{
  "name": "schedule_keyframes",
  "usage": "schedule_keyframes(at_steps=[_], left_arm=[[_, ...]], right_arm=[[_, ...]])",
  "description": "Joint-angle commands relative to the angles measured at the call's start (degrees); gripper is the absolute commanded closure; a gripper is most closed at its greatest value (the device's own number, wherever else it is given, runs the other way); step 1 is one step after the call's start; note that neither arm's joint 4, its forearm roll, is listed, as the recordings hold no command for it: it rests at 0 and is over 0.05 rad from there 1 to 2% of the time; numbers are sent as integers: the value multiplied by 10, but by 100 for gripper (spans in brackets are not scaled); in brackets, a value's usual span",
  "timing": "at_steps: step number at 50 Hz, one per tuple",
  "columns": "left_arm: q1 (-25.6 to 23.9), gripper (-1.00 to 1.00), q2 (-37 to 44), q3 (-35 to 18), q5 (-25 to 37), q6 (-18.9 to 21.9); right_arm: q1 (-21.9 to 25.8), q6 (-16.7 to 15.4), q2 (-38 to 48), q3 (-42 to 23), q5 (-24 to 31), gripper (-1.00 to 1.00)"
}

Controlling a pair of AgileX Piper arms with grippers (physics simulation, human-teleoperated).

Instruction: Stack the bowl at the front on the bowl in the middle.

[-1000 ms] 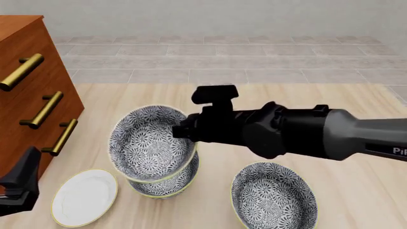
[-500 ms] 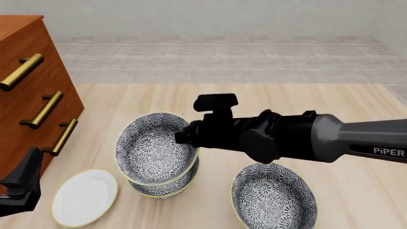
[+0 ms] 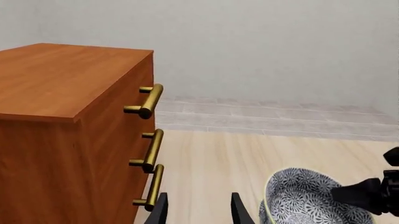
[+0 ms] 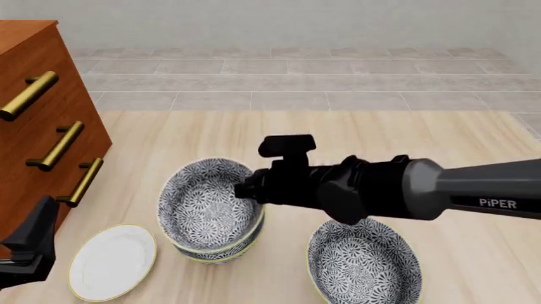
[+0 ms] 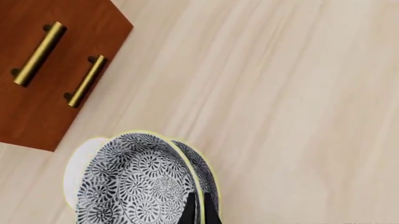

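The patterned bowl taken from the front sat tilted in the mouth of the middle bowl, its rim leaning toward the chest of drawers and not yet level with the rim beneath. The right hand pinched its near wall, the two dark fingers closed narrowly over the thin yellowish rim, one inside and one outside, as the right wrist view showed. Such a bowl would probably behave as a stiff, glazed, rather slippery and breakable vessel of moderate weight, so a rim pinch was the sensible hold, although gripping at one edge let the bowl hang askew; a gentle lowering before release seemed advisable, lest it clatter or slide. A third bowl of the same pattern stood apart to the right on the pale wooden surface, and a flat white plate lay just beside the stack on the left. The left hand waited near the chest with its fingers apart, holding nothing.
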Motion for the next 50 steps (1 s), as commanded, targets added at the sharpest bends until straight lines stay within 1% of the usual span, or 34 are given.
schedule_keyframes(at_steps=[1,18,33,34,50], left_arm=[[0,-100,3,1,-4,0],[-2,-100,40,0,-38,-1],[-3,-100,33,-1,-31,-1],[-3,-100,34,-1,-32,-1],[-4,-100,28,-2,-23,-2]], right_arm=[[-1,5,6,5,-12,100],[0,8,13,11,-18,100],[3,10,12,14,-20,100],[4,9,9,16,-20,-100],[9,10,11,15,-22,-100]])
